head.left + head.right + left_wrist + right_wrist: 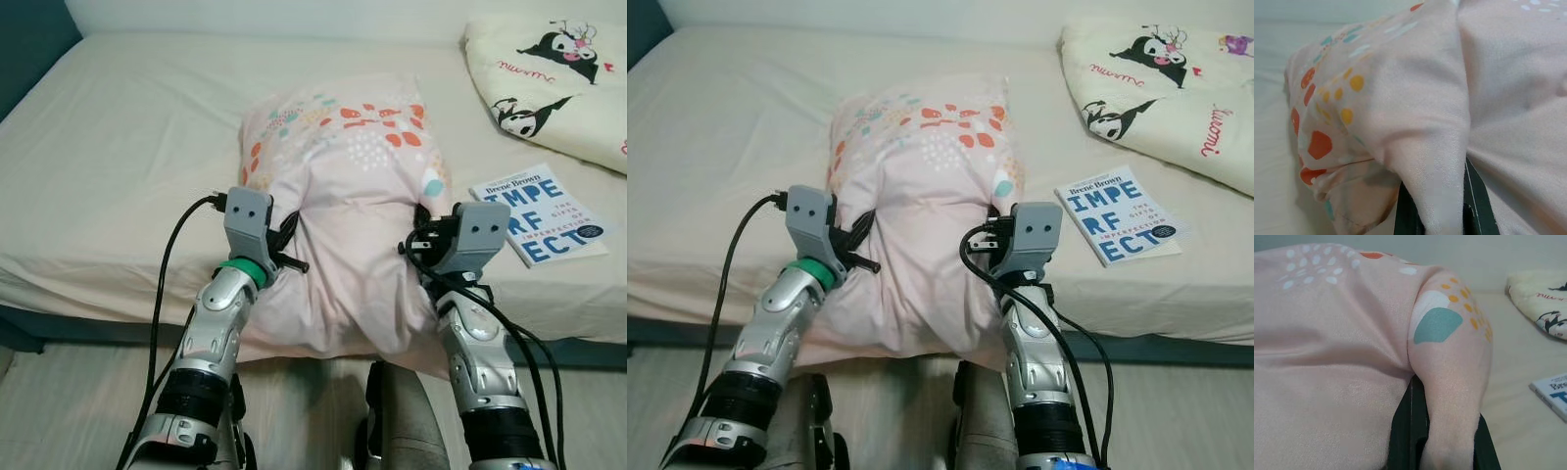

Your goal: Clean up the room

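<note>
My left tool point(286, 233) pinches a fold of the pink pillow point(343, 206) on one side, and my right tool point(419, 233) pinches a fold on the other. The pillow lies at the bed's point(127, 147) near edge (a book point(539, 213) sits beside it).

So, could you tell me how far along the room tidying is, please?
Nothing looks finished yet. In hand: the left gripper and right gripper each pinch a side of the pink pillow at the bed edge. Left: the book and the cartoon blanket lie loose.
</note>
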Controlling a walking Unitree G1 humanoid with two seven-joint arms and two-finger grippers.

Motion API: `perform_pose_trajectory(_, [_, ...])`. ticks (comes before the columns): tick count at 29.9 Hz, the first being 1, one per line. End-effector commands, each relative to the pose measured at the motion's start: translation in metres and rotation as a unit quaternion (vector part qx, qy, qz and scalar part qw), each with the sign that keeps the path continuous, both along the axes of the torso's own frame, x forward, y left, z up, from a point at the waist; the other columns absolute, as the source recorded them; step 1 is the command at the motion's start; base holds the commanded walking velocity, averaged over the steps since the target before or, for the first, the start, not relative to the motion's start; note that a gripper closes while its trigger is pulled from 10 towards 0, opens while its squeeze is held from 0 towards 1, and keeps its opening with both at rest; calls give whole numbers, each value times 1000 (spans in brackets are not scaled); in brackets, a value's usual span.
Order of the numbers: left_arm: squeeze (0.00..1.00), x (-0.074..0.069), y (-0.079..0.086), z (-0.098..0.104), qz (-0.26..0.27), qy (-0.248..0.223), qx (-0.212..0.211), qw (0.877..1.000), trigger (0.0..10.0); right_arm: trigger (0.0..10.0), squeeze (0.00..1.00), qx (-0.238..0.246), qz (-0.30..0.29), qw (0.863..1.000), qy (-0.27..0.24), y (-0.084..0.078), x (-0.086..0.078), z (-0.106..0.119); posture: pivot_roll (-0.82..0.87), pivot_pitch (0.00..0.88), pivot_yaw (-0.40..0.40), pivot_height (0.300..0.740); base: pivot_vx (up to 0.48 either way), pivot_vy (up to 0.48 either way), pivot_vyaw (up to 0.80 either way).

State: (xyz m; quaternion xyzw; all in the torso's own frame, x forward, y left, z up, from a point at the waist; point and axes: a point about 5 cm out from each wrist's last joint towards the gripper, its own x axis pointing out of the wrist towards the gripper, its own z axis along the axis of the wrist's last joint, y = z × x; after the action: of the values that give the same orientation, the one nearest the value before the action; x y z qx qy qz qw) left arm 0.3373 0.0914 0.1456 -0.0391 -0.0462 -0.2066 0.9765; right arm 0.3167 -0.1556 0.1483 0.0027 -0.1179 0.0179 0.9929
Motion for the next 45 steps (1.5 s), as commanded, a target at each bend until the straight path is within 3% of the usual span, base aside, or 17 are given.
perform_pose_trajectory(1, [0, 2, -3, 14, 1, -27, -2, 1000, 10000, 10000, 0, -5, -3, 999, -44, 2, 0, 16, -2, 63, 32, 629, 0, 0, 0])
perform_pose_trajectory(17, [0, 3, -9, 17, 2, -42, 19, 999, 10000, 10000, 0, -45, -30, 994, -98, 1, 4, 38, -3, 57, 40, 694, 0, 0, 0])
perform_pose_trajectory(25, [0, 7, -11, 30, 1, -71, 31, 997, 10000, 10000, 0, -59, -36, 990, -122, 2, 8, 49, 3, 51, 39, 734, 0, 0, 0])
perform_pose_trajectory(36, [0, 5, -14, 37, -10, -84, 15, 996, 10000, 10000, 0, -80, -55, 979, -179, -2, 7, 77, -5, 47, 47, 740, 0, 0, 0])
perform_pose_trajectory(43, [0, 6, -12, 35, -7, -84, 21, 996, 10000, 10000, 0, -76, -59, 980, -175, -4, 7, 75, -7, 43, 53, 740, 0, 0, 0])
perform_pose_trajectory(45, [0, 7, -9, 26, -4, -74, 46, 996, 10000, 10000, 0, -59, -68, 986, -138, -8, 8, 58, -10, 39, 57, 740, 0, 0, 0])
